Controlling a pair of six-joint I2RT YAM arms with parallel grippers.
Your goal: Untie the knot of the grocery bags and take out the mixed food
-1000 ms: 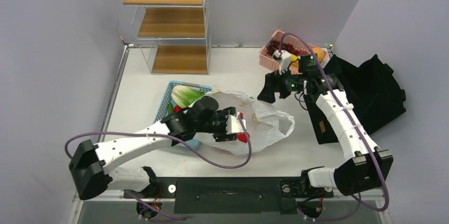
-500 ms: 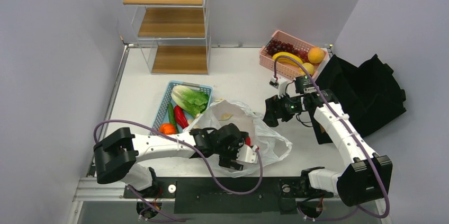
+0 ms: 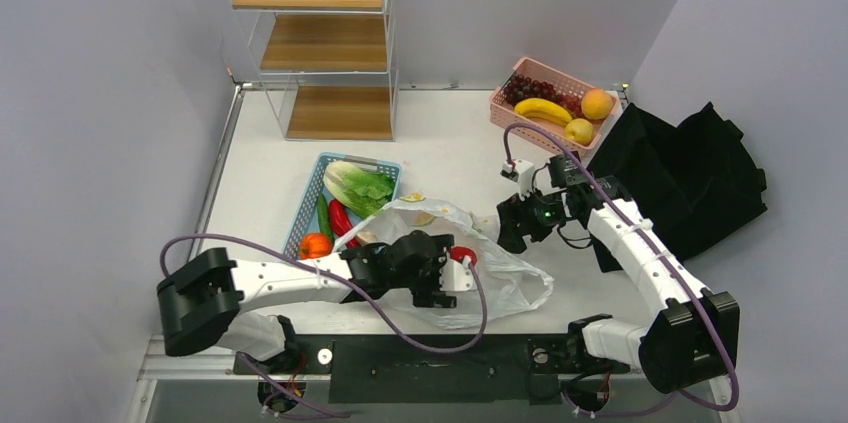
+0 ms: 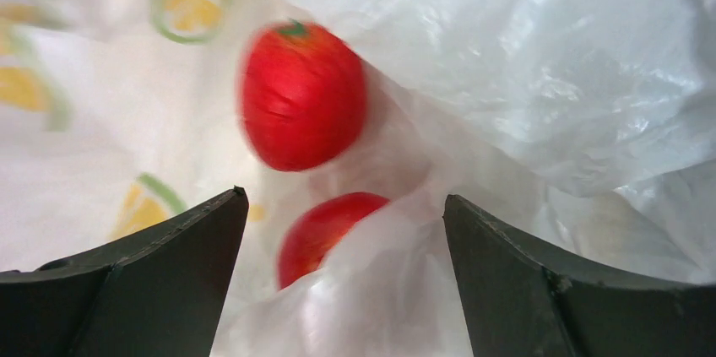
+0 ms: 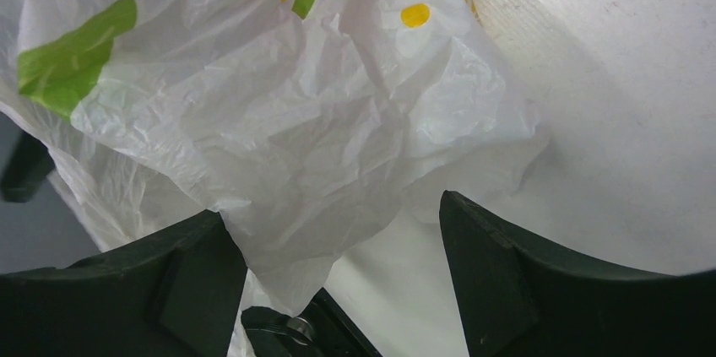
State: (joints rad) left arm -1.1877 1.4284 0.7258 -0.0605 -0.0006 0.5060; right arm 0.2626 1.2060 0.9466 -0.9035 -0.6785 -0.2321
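Two red tomatoes (image 4: 304, 95) lie loose inside the grocery bag (image 3: 510, 278) at the table's six o'clock edge, dead ahead of the left gripper (image 4: 344, 197), whose jaws have just spread wide and clamp nothing. At the bag's three o'clock side the right gripper (image 5: 332, 205), come down from the pink basket (image 3: 506, 86) at one o'clock, holds its jaws apart around the crinkled plastic. The mouth looks open, so lifting food out remains.

Your crumpled white citrus-print grocery bag (image 3: 508, 269) lies near the table's (image 3: 440, 138) 6 o'clock edge, 2 red tomatoes (image 4: 304, 97) inside, one half-covered.
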